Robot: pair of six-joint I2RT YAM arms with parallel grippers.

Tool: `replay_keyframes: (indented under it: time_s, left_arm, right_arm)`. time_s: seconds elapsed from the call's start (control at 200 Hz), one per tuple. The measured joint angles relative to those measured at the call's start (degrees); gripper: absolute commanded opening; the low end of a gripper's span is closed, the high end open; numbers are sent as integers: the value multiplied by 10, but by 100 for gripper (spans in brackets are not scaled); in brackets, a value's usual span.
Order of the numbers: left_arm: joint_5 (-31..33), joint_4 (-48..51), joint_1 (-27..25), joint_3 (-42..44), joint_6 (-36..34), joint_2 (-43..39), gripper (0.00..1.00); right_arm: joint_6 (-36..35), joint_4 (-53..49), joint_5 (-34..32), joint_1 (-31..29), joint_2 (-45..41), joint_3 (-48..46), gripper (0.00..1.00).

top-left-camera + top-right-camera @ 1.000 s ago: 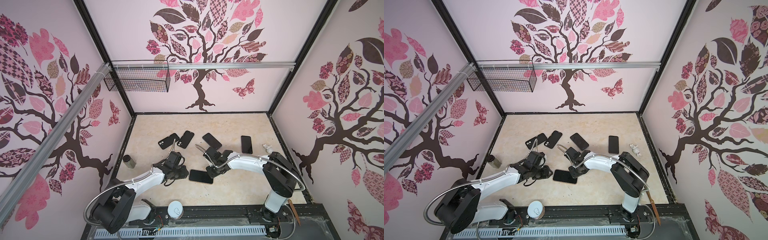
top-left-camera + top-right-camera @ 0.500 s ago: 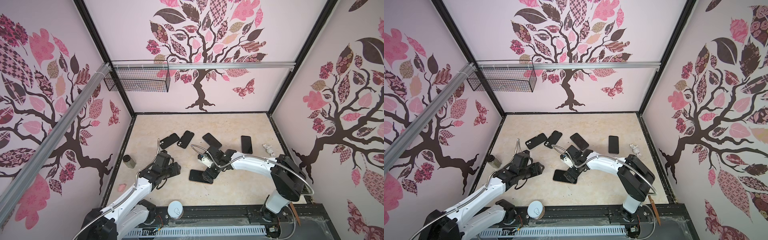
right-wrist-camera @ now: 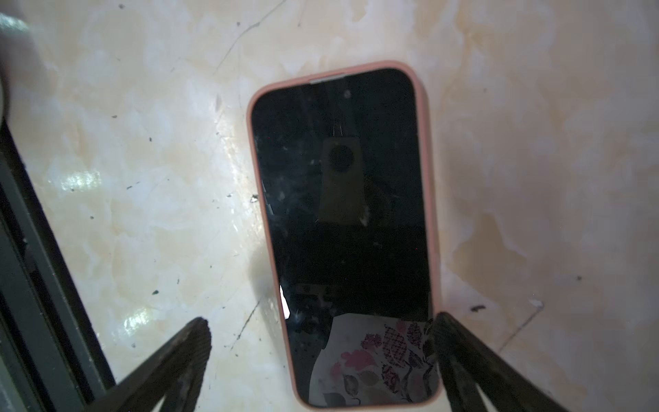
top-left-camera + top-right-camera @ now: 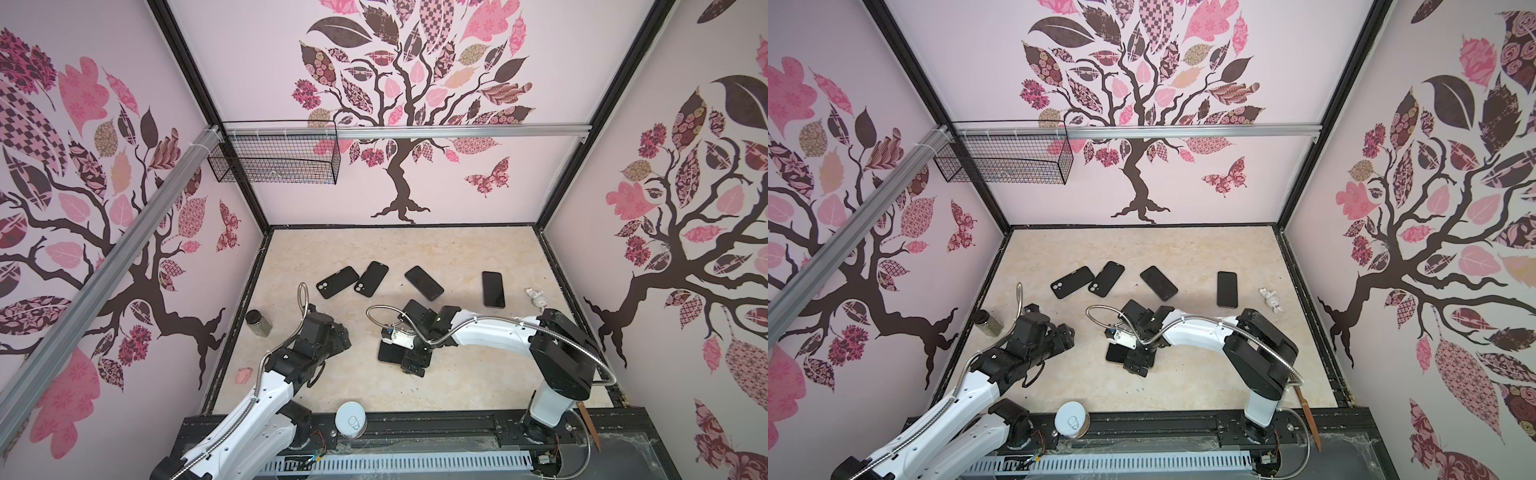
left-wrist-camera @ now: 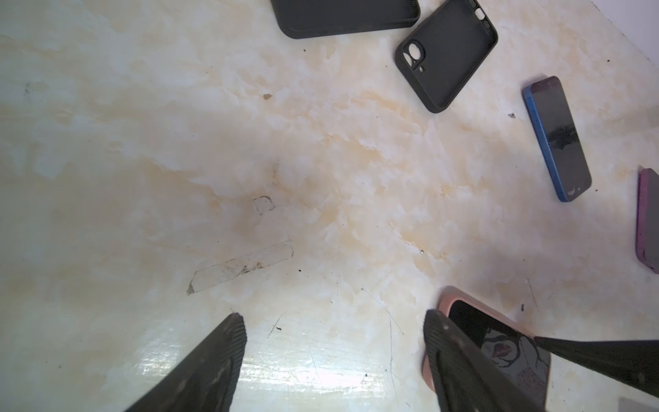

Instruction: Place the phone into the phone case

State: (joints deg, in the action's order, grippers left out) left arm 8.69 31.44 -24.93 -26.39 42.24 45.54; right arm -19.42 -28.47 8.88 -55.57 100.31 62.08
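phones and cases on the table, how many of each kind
empty black cases: 2
bare phones: 2
phone in pink case: 1
total: 5

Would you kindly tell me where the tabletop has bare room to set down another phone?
Bare: the far strip of table between the back wall and the row of black cases and phones; also the near strip between the pink-cased phone and the front rail. Crowded: the middle, around the left gripper and right gripper.
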Motion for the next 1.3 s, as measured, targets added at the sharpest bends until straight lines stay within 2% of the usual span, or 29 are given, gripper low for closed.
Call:
replay_keyframes:
  time_s: [0.26, 0.545, 0.96, 1.085, 1.3]
  left_arm:
    - [19, 13, 1, 2, 9, -26, 82]
    - [41, 30, 2, 13, 18, -81, 81]
    - [42, 39, 2, 17, 19, -88, 81]
    - [42, 39, 2, 17, 19, -92, 81]
    - [42, 40, 2, 17, 19, -99, 81]
  right_arm:
    - [-15, 0, -47, -20, 39, 30, 97]
    - [1, -12, -78, -21, 63, 53, 93]
    - [19, -31, -103, -21, 83, 75, 92]
    - [23, -47, -101, -22, 92, 89, 87]
    - [42, -59, -94, -21, 100, 99, 69]
